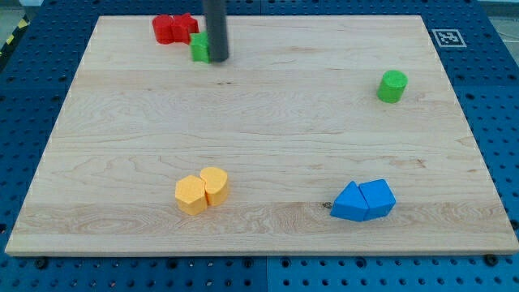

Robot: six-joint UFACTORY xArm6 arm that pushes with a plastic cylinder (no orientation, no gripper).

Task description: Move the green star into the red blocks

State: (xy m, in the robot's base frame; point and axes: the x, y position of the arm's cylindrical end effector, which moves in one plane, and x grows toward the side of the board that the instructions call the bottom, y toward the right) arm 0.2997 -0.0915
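Observation:
The green star (199, 48) lies near the view's top left, partly hidden behind my rod, so its shape is hard to make out. Two red blocks (174, 28) sit together just up and to the left of it, touching or almost touching it. My tip (217, 60) is on the board right against the star's right side.
A green cylinder (392, 85) stands at the view's right. Two yellow blocks (202, 189) sit together at the lower middle-left. Two blue blocks (364, 200) sit together at the lower right. The wooden board (259, 130) ends close behind the red blocks.

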